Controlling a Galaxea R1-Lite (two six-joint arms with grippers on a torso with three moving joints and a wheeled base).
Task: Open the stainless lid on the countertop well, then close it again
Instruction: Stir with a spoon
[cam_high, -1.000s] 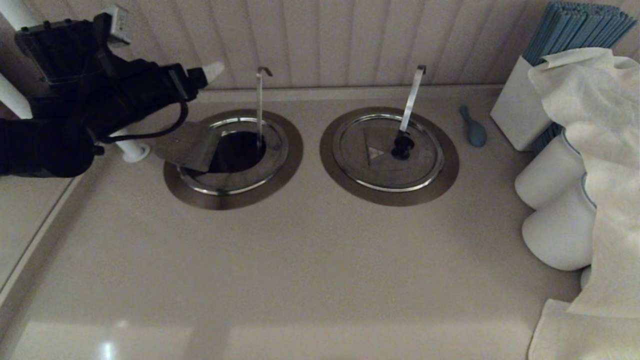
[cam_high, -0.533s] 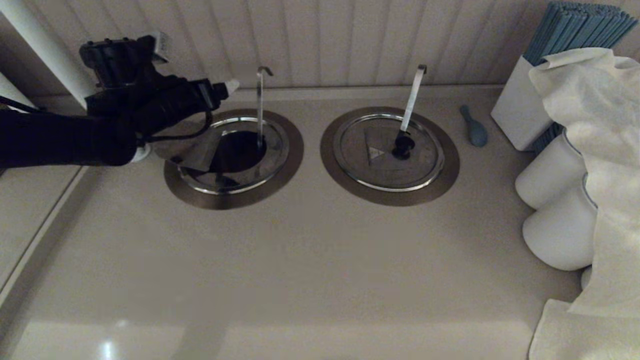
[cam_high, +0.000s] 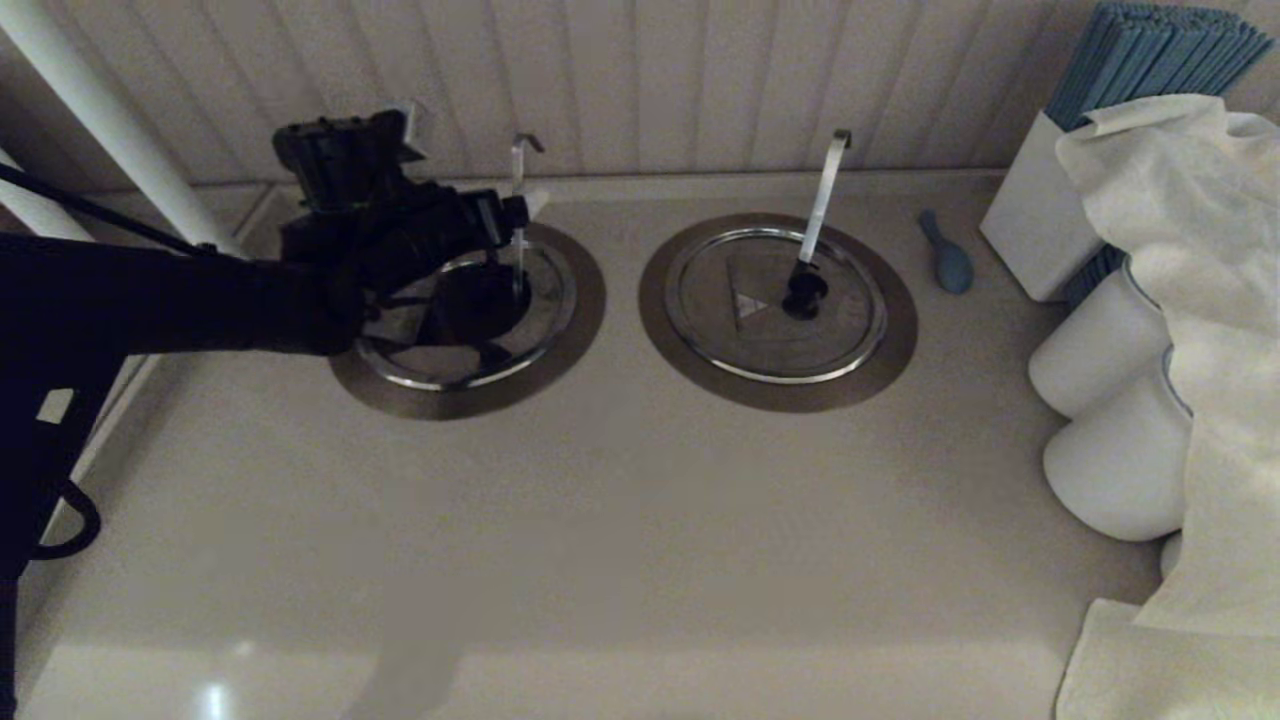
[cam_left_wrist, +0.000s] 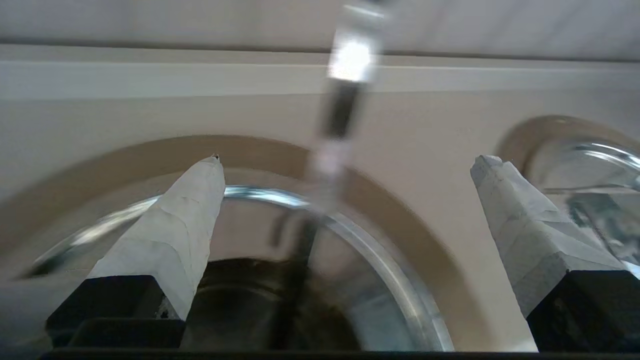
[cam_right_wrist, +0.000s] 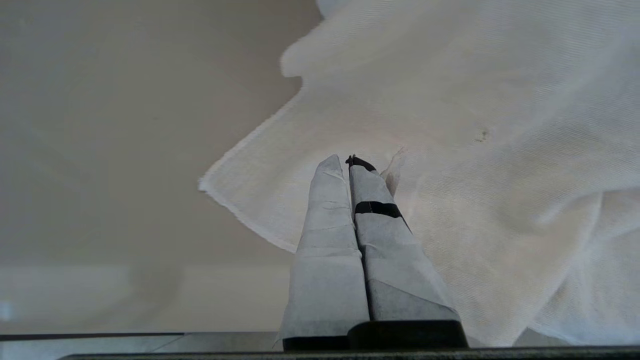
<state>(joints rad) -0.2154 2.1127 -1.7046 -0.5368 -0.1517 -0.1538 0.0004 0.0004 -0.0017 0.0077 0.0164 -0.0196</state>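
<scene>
Reaching in from the left edge of the head view, the black left arm stretches toward the upper middle-left of the frame, where the left gripper (cam_high: 520, 212) hovers just above the far side of the countertop well (cam_high: 475, 305), a round dark hole with a shiny rim set in a wide dull-brown steel ring. Its pale, tape-wrapped fingers (cam_left_wrist: 175, 235) stand wide apart with nothing between them but air, and the thin hook-ended steel rod (cam_high: 519, 215) rising upright from the well shows just beyond the gap in the left wrist view. The stainless lid (cam_high: 400, 322), a grey steel disc, lies off its seat on the left side of the well, tilted and partly hidden under the arm, so that the dark opening is uncovered; whether the arm touches it I cannot tell. To the right of centre in the head view sits the twin round steel lid (cam_high: 775, 305), flat and closed in its own brown ring, with a black knob and a pale flat handle leaning up from it. A small blue-grey spoon-shaped piece (cam_high: 948, 255) lies on the beige countertop (cam_high: 600, 520) near that ring, and white cylindrical containers (cam_high: 1110, 420) stand under a draped white cloth (cam_high: 1200, 300) along the right edge. In the right wrist view the right gripper (cam_right_wrist: 350, 165) hangs with its fingers pressed together, empty, over the cloth.
</scene>
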